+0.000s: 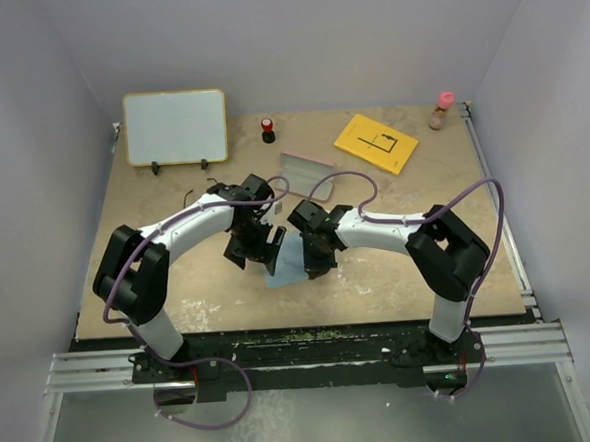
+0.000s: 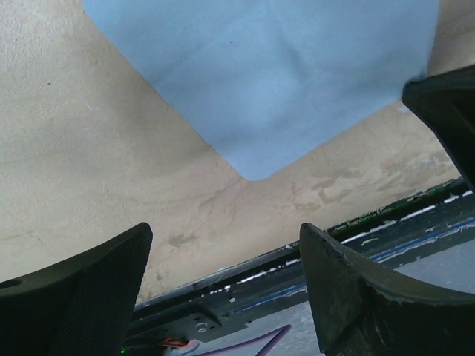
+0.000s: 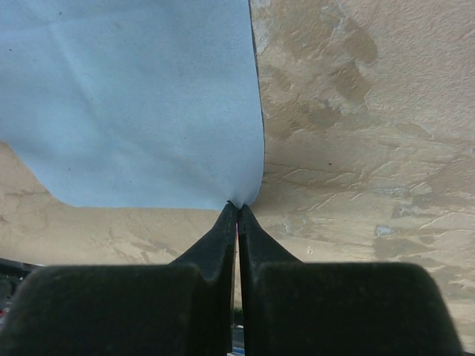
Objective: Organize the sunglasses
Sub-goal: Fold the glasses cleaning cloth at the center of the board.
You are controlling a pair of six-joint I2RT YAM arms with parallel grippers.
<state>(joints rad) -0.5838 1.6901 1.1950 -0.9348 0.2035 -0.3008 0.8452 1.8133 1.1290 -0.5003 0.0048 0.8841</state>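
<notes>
The light blue cloth lies mid-table between my two grippers. My right gripper is shut on one corner of the cloth, with the fingertips pinched together. My left gripper is open and empty, just left of the cloth and above bare table. The pink case lies open behind the grippers, grey inside up. A thin black wire sticks out beside the left arm. It may be part of the sunglasses. The rest is hidden.
A white board stands at the back left. A small red and black object, a yellow card and a pink-capped bottle sit along the back. The table's front edge is close below the left gripper.
</notes>
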